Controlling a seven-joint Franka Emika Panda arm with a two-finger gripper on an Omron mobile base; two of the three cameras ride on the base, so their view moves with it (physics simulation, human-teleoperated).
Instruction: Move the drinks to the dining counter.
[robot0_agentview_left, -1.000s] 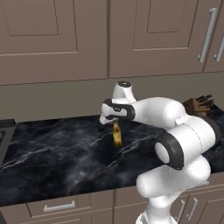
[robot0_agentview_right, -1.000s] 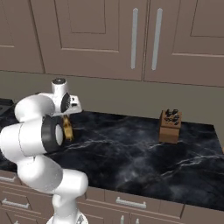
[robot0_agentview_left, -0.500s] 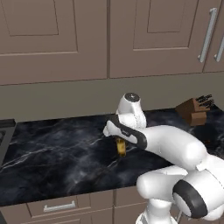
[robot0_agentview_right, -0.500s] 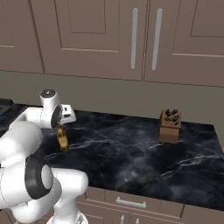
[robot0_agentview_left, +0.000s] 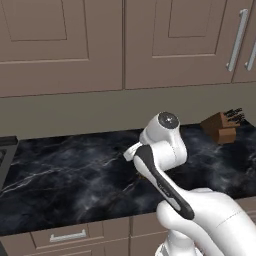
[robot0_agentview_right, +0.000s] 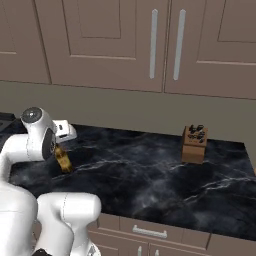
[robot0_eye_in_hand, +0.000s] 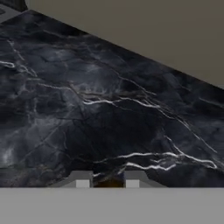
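Brown panelled cabinets (robot0_agentview_right: 125, 45) run along the wall above a plain band of backsplash, and under them stretches the black marble tabletop (robot0_agentview_right: 150, 175) with its white veins. More brown drawers (robot0_agentview_left: 65, 235) sit below its front edge. At the far left, in the left base view, the corner of a dark stove (robot0_agentview_left: 6, 150) meets the marble.

The white arm (robot0_agentview_left: 165, 150) bends low over the middle of the tabletop, its wrist turned so the hand faces down and away. Near the right end of the marble, close to the wall, stands a wooden knife block (robot0_agentview_right: 194, 145) with dark handles poking up from its top, well apart from the arm.

The gripper (robot0_eye_in_hand: 108, 180) has its jaws clamped on the amber beer bottle (robot0_agentview_right: 63, 160). From the right base view the bottle hangs below the hand, just above or at the marble, I cannot tell which. Its long axis is tilted, not upright: the end in the jaws leans up toward the left, and the free end slants down and to the right, toward the front of the tabletop. In the hand view a sliver of amber shows between the two fingertips (robot0_eye_in_hand: 82, 180), with open marble spreading beyond them to the wall.
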